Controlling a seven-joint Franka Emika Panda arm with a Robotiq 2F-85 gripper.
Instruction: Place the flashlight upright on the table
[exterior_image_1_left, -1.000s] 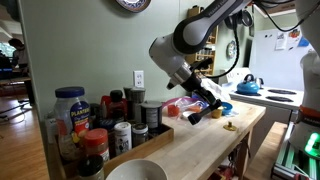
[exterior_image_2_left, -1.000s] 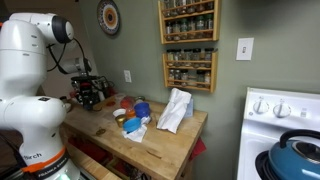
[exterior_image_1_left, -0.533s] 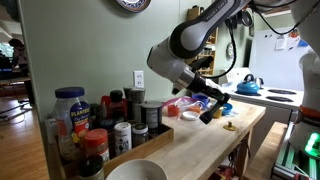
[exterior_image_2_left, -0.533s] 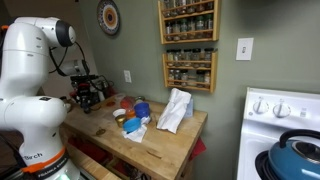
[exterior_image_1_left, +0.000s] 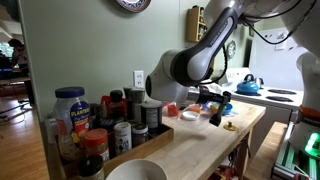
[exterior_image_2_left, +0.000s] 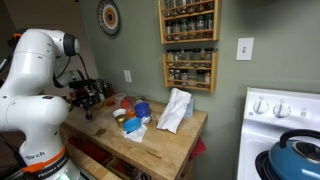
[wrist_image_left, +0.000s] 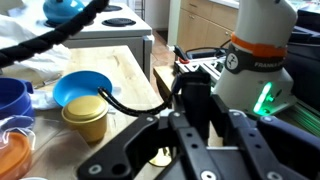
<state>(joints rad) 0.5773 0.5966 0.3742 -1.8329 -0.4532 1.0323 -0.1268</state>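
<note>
My gripper (exterior_image_1_left: 211, 103) is shut on the small black flashlight (exterior_image_1_left: 214, 115), which hangs nearly vertical just above the pale wooden table (exterior_image_1_left: 190, 142). In the wrist view the flashlight (wrist_image_left: 186, 98) is a black cylinder clamped between my two black fingers (wrist_image_left: 190, 135), over the table (wrist_image_left: 128, 68). In an exterior view my gripper (exterior_image_2_left: 87, 97) is over the end of the table (exterior_image_2_left: 150, 150) nearest the arm's base; the flashlight is too small to make out there. I cannot tell whether its lower end touches the wood.
Several jars and spice bottles (exterior_image_1_left: 105, 122) crowd the wall side, with a white bowl (exterior_image_1_left: 135, 172) at the near end. A blue bowl (wrist_image_left: 82, 88) and yellow cup (wrist_image_left: 85, 118) sit near my gripper. A white cloth (exterior_image_2_left: 175, 110), stove (exterior_image_2_left: 285, 108) and kettle (exterior_image_2_left: 297, 150) lie beyond.
My wrist has turned and swung rightward in the exterior view. The flashlight has gone from slanted to nearly vertical, still held.
</note>
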